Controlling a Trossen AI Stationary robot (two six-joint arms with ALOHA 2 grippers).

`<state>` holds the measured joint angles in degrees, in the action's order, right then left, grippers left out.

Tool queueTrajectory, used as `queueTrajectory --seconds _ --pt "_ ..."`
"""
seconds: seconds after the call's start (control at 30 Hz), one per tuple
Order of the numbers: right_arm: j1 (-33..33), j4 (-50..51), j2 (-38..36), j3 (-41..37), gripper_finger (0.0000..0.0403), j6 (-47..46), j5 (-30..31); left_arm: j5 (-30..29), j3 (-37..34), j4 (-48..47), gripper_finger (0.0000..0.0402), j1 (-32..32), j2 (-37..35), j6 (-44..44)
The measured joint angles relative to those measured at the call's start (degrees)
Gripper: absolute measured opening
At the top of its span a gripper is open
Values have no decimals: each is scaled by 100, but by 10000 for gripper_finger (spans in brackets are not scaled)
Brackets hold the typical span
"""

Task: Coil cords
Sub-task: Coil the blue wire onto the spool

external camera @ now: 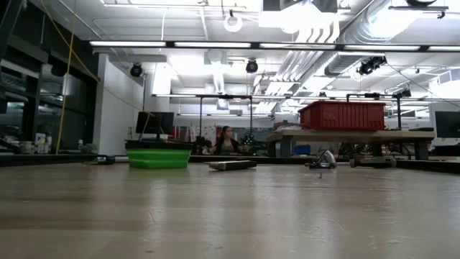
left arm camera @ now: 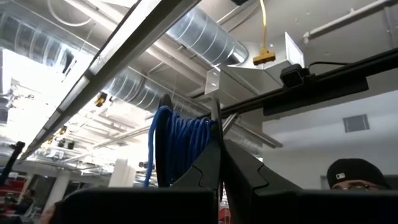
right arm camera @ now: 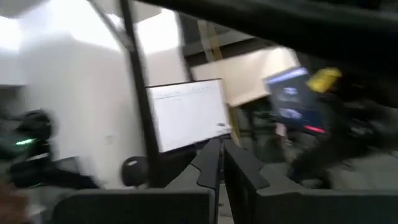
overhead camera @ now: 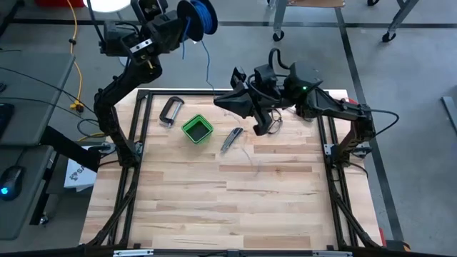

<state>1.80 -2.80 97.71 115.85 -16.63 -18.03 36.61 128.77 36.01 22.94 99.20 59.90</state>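
Two hands share the coiling: the left hand (overhead camera: pixel 187 21), raised beyond the worktop's (overhead camera: pixel 235 193) far edge, pinches the blue-wound spool (overhead camera: pixel 202 16) aloft so the thin wire (overhead camera: pixel 208 64) hangs loose, while the right hand (overhead camera: pixel 223 100), seemingly closed, hovers nearby to guide it.

A round dark spool (overhead camera: pixel 194 17) wound with bright blue wire (left arm camera: pixel 177 149) contrasts with the pale, striped plank tabletop (overhead camera: pixel 228 193). A small square box (overhead camera: pixel 197 128) is vivid green, a bin (external camera: pixel 342 115) in the room is red, and both arms are black.
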Motion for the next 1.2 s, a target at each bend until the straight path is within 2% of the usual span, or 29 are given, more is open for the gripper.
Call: queueTrajectory --seconds 0.17,0.23,0.37,0.53,0.77,1.13,1.2 --pt "7 493 0 0 46 448 757 44 0 -19 1 -61 2 -2" --pt "-27 730 0 0 78 846 1166 53 0 -17 1 -78 2 -2" --pt "-139 1048 2 0 156 1428 2378 53 0 -18 1 -103 4 -2" --pt "-306 1057 0 2 220 2013 2920 51 0 -17 1 -101 6 -4" --pt "-472 1158 0 2 228 2598 3684 49 0 -17 1 -101 7 -50" --pt "-723 986 -77 2 228 2570 3723 47 0 -20 1 -83 7 -55" --pt "-763 809 -79 2 228 2600 3905 44 0 -20 1 -83 7 -55"
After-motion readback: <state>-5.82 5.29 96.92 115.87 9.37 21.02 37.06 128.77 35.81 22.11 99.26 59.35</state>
